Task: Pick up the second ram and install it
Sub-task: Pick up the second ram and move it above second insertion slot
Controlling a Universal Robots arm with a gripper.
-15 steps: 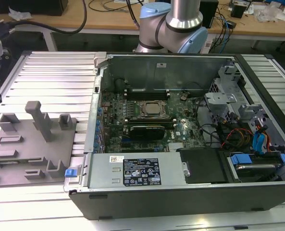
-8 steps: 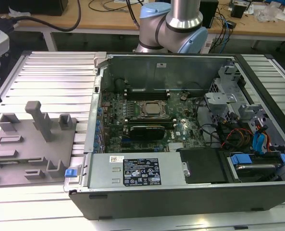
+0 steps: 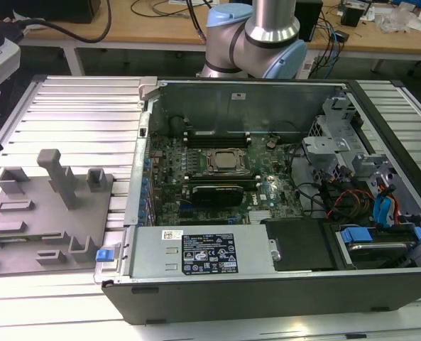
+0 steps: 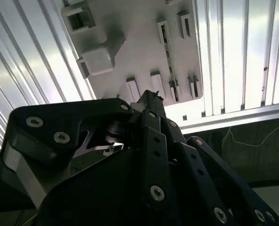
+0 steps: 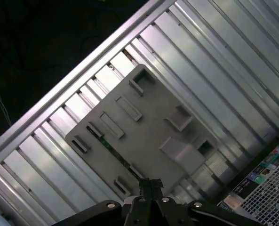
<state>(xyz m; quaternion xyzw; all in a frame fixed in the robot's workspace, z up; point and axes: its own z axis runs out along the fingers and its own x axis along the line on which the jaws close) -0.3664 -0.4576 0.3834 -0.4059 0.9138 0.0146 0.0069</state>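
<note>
The second ram [image 5: 115, 154] is a thin green strip standing on edge in small holders on the grey fixture plate [image 5: 148, 127]. In the second wrist view the ram [image 4: 170, 66] is a dark narrow line on the fixture plate [image 4: 139, 42]. My gripper [image 5: 150, 181] hangs above the plate, near one end of the strip and apart from it. Its black fingers [image 4: 151, 101] are pressed together with nothing between them. In the exterior view the fixture plate [image 3: 47, 213] lies on the ribbed table, to the left of the open computer case [image 3: 267, 185].
Inside the case, black memory slots [image 3: 217, 135] flank the processor socket [image 3: 226, 160]. A power supply [image 3: 203, 252] sits along the near wall, with drive cages and cables [image 3: 366, 199] at the exterior view's right. A tall post [image 3: 57, 174] rises from the plate.
</note>
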